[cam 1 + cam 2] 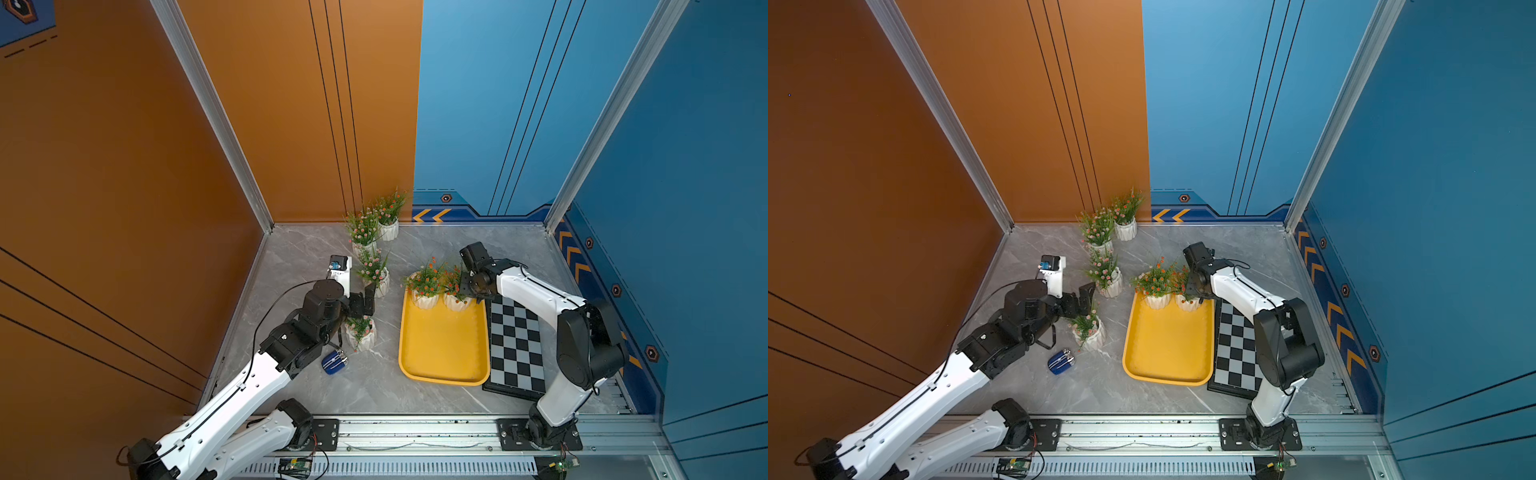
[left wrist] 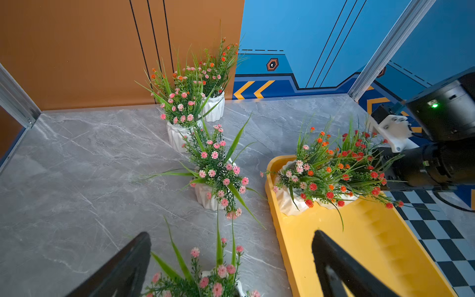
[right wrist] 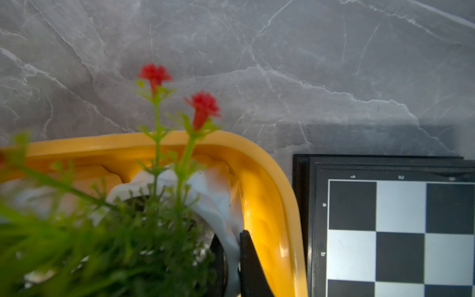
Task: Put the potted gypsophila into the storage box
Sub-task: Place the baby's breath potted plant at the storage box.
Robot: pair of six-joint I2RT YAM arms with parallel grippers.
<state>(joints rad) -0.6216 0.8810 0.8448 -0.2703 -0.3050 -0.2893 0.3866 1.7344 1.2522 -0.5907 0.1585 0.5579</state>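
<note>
The yellow storage box (image 1: 444, 349) (image 1: 1169, 345) lies on the grey table. At its far end sit two potted gypsophila in white ribbed pots. My right gripper (image 1: 471, 291) (image 3: 231, 241) is shut on the rim of the red-flowered pot (image 1: 456, 302) (image 3: 213, 190) in the box's far right corner. An orange-flowered pot (image 1: 426, 297) stands beside it. My left gripper (image 1: 359, 305) (image 2: 231, 234) hangs open over a pink-flowered pot (image 1: 360, 334) (image 2: 205, 280) left of the box, touching nothing.
Three more flower pots (image 1: 388, 228) (image 1: 365, 245) (image 1: 378, 280) stand in a line towards the back wall. A chequered board (image 1: 517, 349) lies against the box's right side. A small blue object (image 1: 333, 362) lies near the left arm.
</note>
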